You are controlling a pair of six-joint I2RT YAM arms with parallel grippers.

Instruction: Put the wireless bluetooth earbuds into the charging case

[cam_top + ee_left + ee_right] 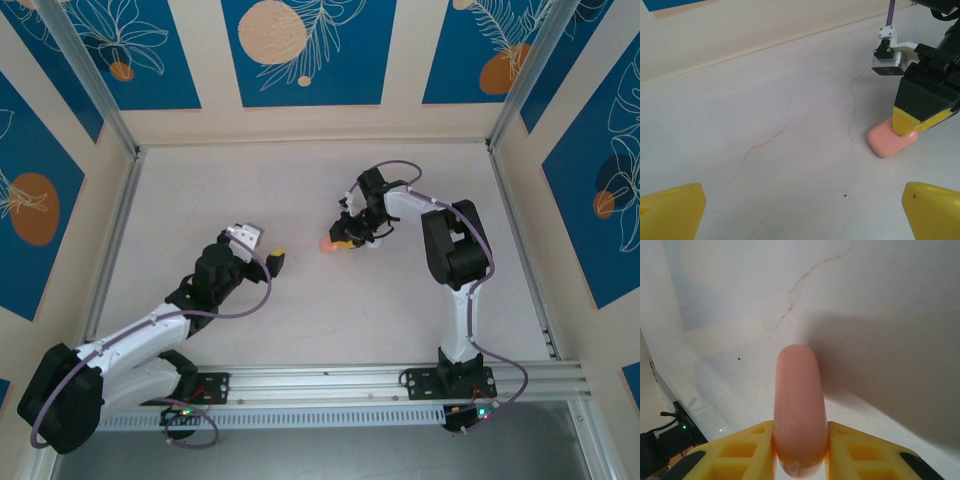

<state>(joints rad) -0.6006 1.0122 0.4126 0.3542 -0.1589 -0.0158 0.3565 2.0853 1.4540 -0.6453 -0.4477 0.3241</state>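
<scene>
The right pincer (345,240) is clamped on the charging case (797,400). The coral-pink body is squeezed between its two yellow fingertips (750,450) and juts out beyond them, resting low against the pale bench (300,180). The left pincer (800,215) is spread wide with nothing between its yellow fingertips (670,212), well above the bench; from it the case lies ahead and to the right, well clear of both tips, with the right pincer's black-and-yellow finger set against the case's upper right side.
</scene>
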